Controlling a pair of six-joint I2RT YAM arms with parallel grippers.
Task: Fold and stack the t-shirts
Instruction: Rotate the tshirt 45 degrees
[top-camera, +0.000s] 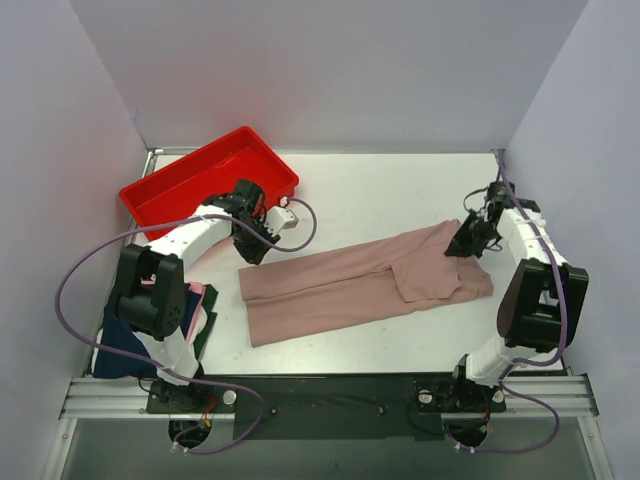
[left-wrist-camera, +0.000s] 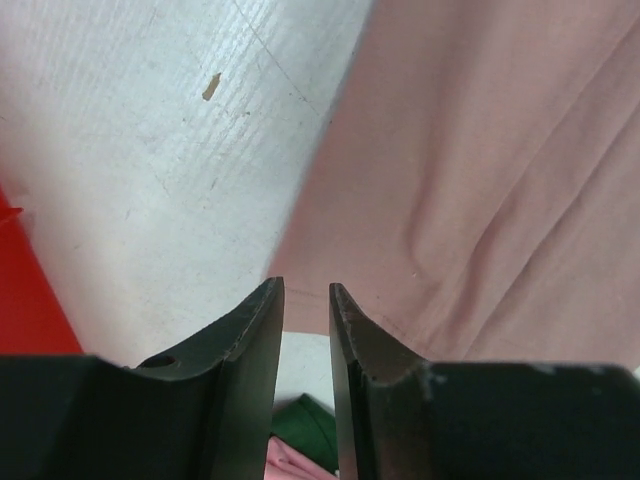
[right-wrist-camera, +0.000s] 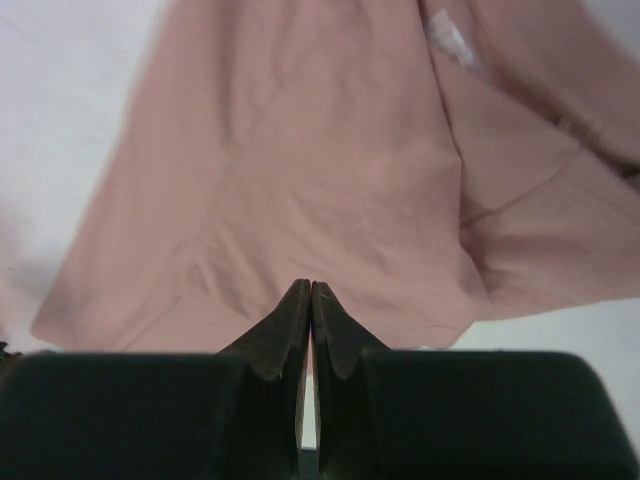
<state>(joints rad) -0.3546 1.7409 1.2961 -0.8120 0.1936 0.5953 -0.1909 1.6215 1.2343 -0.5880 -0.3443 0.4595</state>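
Note:
The dusty-pink t-shirt (top-camera: 350, 285) lies flat on the table, folded into a long band running diagonally across the middle. My left gripper (top-camera: 258, 250) hovers at its far left corner. In the left wrist view (left-wrist-camera: 307, 290) its jaws stand a narrow gap apart with nothing between them, and the shirt (left-wrist-camera: 480, 180) lies just beyond the tips. My right gripper (top-camera: 462, 245) is at the shirt's far right end. In the right wrist view (right-wrist-camera: 311, 287) its jaws are shut tip to tip over the shirt (right-wrist-camera: 300, 150), with no cloth seen between them. The navy t-shirt (top-camera: 118, 352) lies folded beside the left arm's base.
A red plastic tray (top-camera: 210, 178) stands at the back left, right behind the left gripper, and its edge shows in the left wrist view (left-wrist-camera: 20, 290). More pink and green cloth (top-camera: 203, 318) lies on the navy shirt. White walls close in the table on three sides.

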